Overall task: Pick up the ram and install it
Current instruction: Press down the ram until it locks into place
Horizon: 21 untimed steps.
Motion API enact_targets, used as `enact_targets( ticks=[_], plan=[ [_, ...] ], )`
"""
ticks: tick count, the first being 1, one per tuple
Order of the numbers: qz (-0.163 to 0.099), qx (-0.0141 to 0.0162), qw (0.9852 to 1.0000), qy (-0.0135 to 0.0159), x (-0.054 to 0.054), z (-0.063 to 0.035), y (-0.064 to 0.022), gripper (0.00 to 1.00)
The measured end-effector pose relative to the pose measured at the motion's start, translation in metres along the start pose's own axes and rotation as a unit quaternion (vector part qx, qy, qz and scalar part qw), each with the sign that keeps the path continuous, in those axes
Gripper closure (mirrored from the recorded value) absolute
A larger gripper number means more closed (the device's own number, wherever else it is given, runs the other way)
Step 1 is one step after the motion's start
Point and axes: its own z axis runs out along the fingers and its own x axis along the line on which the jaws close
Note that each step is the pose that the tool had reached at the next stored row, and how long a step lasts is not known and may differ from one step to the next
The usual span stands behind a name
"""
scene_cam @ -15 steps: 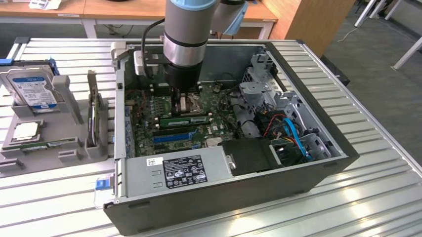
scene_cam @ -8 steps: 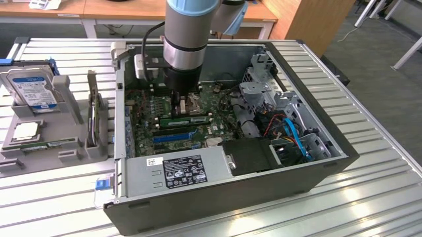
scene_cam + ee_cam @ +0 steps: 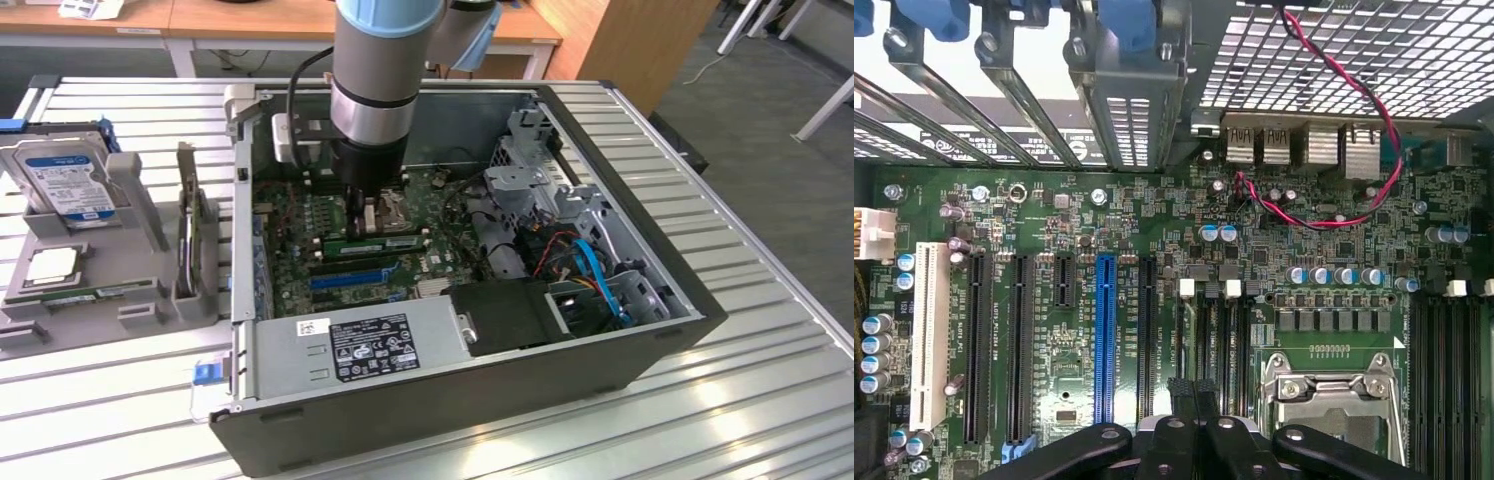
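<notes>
The ram (image 3: 374, 243), a long narrow green stick with black chips, is seen standing on edge on the motherboard (image 3: 300, 215) inside the case. The hand (image 3: 1192, 388) is closed tight just above it.

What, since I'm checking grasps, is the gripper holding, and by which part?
Nothing visible: the gripper is shut above the motherboard, no stick between its fingers.

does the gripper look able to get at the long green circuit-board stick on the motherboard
Probably yes: the grey case lies open, nothing covers the green stick, and the gripper hangs beside it, though shut.
</notes>
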Motion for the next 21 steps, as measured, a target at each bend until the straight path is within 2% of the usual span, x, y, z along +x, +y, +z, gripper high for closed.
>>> enact_targets(
  ticks=[21],
  plan=[
    [0.0,0.0,1.0,0.0,-0.0006,0.0032,-0.0001,0.9]
  ],
)
